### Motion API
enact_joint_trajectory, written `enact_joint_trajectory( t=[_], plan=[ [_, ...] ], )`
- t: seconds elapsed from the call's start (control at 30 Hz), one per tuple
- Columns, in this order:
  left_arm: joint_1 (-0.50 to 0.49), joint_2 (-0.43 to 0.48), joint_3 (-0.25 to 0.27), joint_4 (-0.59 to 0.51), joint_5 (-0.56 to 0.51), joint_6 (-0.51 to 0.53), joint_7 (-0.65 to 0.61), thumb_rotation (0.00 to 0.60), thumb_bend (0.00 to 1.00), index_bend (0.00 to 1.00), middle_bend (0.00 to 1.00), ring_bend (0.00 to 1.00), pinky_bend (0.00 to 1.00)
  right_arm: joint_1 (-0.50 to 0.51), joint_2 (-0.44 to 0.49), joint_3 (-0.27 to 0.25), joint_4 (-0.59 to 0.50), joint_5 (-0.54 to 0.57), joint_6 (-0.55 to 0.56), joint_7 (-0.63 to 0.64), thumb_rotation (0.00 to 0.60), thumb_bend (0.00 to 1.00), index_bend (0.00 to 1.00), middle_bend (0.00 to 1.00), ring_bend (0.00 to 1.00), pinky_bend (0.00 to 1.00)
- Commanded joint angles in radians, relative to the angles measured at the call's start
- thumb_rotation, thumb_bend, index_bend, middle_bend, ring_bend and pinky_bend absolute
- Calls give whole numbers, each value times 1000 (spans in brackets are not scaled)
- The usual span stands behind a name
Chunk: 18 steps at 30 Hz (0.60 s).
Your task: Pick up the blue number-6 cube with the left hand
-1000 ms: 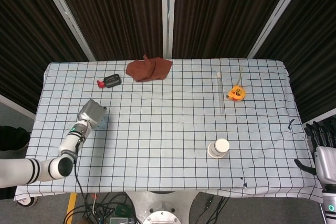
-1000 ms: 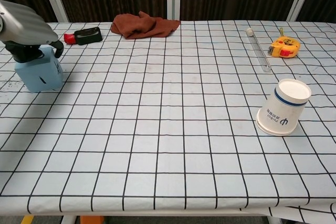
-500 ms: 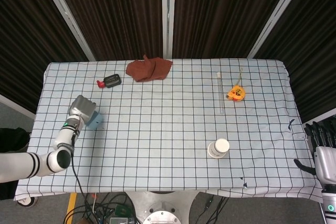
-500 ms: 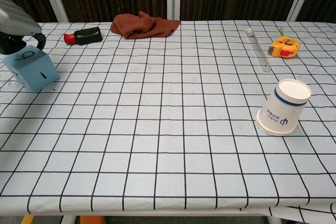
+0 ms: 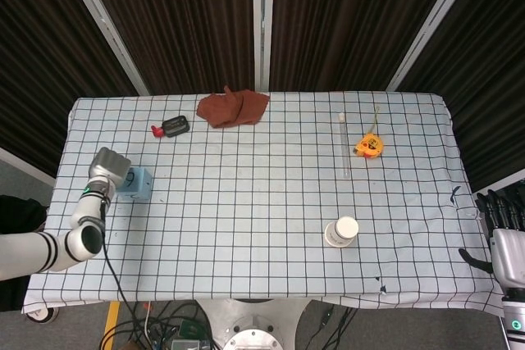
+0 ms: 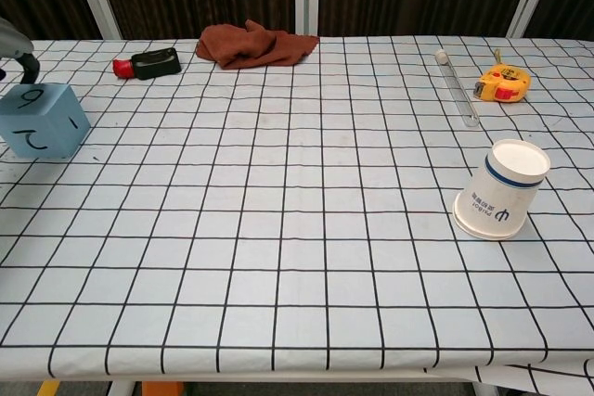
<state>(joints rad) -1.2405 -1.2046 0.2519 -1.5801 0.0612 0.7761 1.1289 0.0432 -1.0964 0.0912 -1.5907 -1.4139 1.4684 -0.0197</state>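
The light blue number cube (image 5: 138, 184) (image 6: 45, 120) rests flat on the checked cloth near the table's left edge, with a 6-or-9 figure on its top face. My left hand (image 5: 109, 168) is just left of it and slightly behind. In the chest view only a grey edge and one curled finger of the left hand (image 6: 20, 55) show at the frame's left border, above and behind the cube, and nothing is gripped. My right hand (image 5: 502, 217) hangs off the table's right side, holding nothing, with its dark fingers apart.
A paper cup (image 6: 501, 190) stands upside down at the front right. An orange tape measure (image 6: 502, 83) and a clear tube (image 6: 457, 87) sit at the back right. A brown cloth (image 6: 255, 44) and a black-and-red tool (image 6: 148, 63) lie at the back.
My left hand was over the cube, tipped it, then drew back to the left and let go. The cube shifted slightly left and now sits flat. The right hand stayed still.
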Motion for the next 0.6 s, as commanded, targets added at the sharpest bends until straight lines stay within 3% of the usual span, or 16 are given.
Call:
enact_joint_trajectory(
  t=[0.03, 0.13, 0.2, 0.27, 0.33, 0.37, 0.4, 0.47, 0.5, 0.53, 0.6],
  plan=[
    [1, 17, -3, -17, 21, 8, -27, 600, 731, 235, 868, 918, 952, 0, 1, 0, -1, 0, 1, 0, 600, 55, 0, 0, 0, 0],
    [23, 58, -29, -64, 89, 56, -96, 600, 730, 154, 866, 917, 952, -1, 4, 1, -5, -3, 5, 2, 600, 54, 0, 0, 0, 0],
    [75, 95, -58, -124, 222, 148, -185, 600, 727, 137, 857, 911, 947, -2, 7, 1, -8, -5, 8, 5, 600, 55, 0, 0, 0, 0],
    [182, 122, -79, -187, 461, 315, -327, 600, 719, 136, 835, 893, 930, -4, 11, 2, -11, -6, 12, 10, 600, 56, 0, 0, 0, 0],
    [312, 122, -78, -208, 721, 503, -500, 600, 640, 136, 779, 849, 888, -4, 13, 3, -13, -9, 14, 12, 600, 56, 0, 0, 0, 0],
    [402, 109, -65, -192, 881, 628, -622, 600, 552, 136, 739, 815, 859, -2, 13, 4, -14, -11, 14, 13, 600, 56, 0, 0, 0, 0],
    [465, 97, -52, -174, 970, 709, -702, 600, 460, 136, 701, 777, 832, -1, 13, 4, -15, -13, 13, 12, 600, 55, 0, 0, 0, 0],
    [590, 75, -27, -139, 1093, 847, -837, 600, 242, 136, 582, 628, 751, 2, 12, 3, -19, -22, 15, 7, 600, 55, 0, 0, 0, 0],
    [635, 67, -15, -124, 1128, 889, -878, 600, 117, 134, 463, 482, 659, 3, 11, 2, -20, -29, 19, 5, 600, 54, 0, 0, 0, 0],
    [677, 61, -2, -107, 1158, 924, -908, 600, 66, 131, 385, 389, 589, 3, 8, 1, -19, -39, 25, 3, 600, 48, 0, 0, 0, 0],
    [763, 48, 28, -65, 1219, 985, -960, 600, 2, 115, 131, 111, 312, 0, -3, -5, -8, -76, 53, 4, 600, 21, 0, 0, 0, 0]
  ],
)
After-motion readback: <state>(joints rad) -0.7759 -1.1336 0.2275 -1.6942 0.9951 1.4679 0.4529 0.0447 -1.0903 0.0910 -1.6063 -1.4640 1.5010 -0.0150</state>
